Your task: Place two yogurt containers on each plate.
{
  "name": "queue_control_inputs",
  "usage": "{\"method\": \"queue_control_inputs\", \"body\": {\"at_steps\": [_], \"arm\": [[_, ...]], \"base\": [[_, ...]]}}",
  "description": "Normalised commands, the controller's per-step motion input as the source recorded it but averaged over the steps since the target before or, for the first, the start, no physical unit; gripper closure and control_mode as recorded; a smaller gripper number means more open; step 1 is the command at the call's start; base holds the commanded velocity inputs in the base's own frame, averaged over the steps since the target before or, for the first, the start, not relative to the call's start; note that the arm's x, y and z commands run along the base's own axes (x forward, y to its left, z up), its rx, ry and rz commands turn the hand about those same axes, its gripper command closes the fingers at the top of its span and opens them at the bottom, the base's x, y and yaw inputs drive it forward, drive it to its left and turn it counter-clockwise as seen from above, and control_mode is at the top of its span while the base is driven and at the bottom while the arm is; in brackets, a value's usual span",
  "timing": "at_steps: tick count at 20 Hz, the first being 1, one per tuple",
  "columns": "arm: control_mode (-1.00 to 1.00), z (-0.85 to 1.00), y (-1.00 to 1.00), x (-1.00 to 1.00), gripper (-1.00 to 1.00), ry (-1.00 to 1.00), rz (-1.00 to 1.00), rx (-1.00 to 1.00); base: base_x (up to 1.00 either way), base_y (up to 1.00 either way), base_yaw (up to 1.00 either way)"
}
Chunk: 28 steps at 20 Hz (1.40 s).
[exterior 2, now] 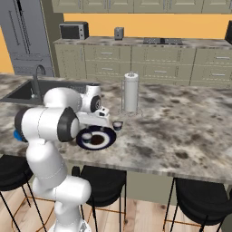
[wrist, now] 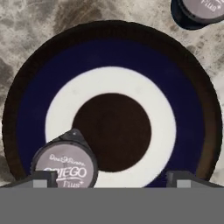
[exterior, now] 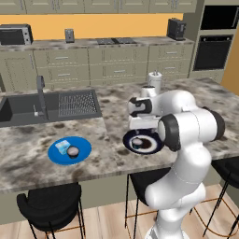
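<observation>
Now we hover, jaws wide, over dark plate [wrist: 26, 113] | one yogurt cup [wrist: 65, 164] placed | next: stray cup [wrist: 199, 11] beyond its rim

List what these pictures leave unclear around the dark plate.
- Dark plate: in the left base view the arm covers its right edge.
- Gripper: the hand view's bottom cuts off all but its tips.
- Loose cup: cut by the hand view's top edge.
- Cup on the plate: its lower edge is cut off and its small print is unreadable.

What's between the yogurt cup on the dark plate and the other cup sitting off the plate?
Only the dark plate itself, then bare counter, seen in the hand view between the yogurt cup and the off-plate cup.
</observation>
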Motion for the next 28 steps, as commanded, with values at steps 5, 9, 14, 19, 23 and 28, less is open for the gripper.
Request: {"method": "queue_control_inputs", "body": {"at_steps": [5, 9, 14, 19, 23, 28], "arm": [[-1.00, 0.03, -0.37, 0.34, -1.00, 0.00, 0.00, 0.00], [-1.00, 0.00, -0.29, 0.53, -1.00, 0.00, 0.00, 0.00], [-1.00, 0.00, -0.35, 0.57, -1.00, 0.03, 0.00, 0.02], [-1.00, -0.02, -0.13, 0.67, -1.00, 0.01, 0.00, 0.01], [-1.00, -0.03, -0.10, 0.59, -1.00, 0.02, 0.00, 0.00], [-1.00, -0.15, -0.12, 0.36, -1.00, 0.01, 0.00, 0.00]], "base": [[0.00, 0.00, 0.00], [0.00, 0.00, 0.00], [0.00, 0.00, 0.00], [0.00, 0.00, 0.00], [0.00, 0.00, 0.00], [0.00, 0.00, 0.00]]}}
